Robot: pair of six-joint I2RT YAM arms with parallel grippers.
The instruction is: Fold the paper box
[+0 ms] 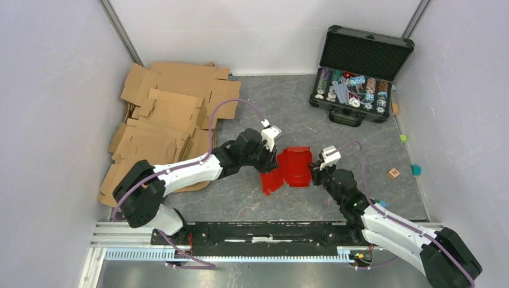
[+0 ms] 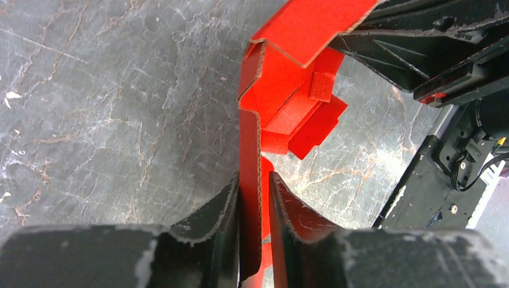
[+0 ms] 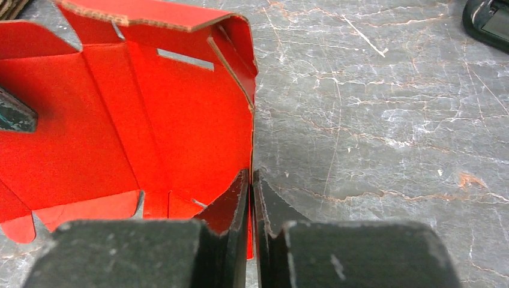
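The red paper box (image 1: 295, 167) sits partly folded on the grey table between both arms, with some walls raised and a flap (image 1: 271, 182) spread toward the front left. My left gripper (image 1: 273, 157) reaches in from the left. In the left wrist view its jaws (image 2: 253, 192) are drawn in tight around an upright red wall (image 2: 288, 90). My right gripper (image 1: 314, 170) holds the opposite side, its fingers (image 3: 251, 198) pinched on the thin right wall of the box (image 3: 150, 120). The box's inside floor faces the right wrist camera.
Brown cardboard sheets (image 1: 168, 120) are piled at the back left. An open black case of poker chips (image 1: 360, 78) stands at the back right. Small blocks (image 1: 394, 173) lie near the table's right edge. The arms' mounting rail (image 1: 258, 231) runs along the front.
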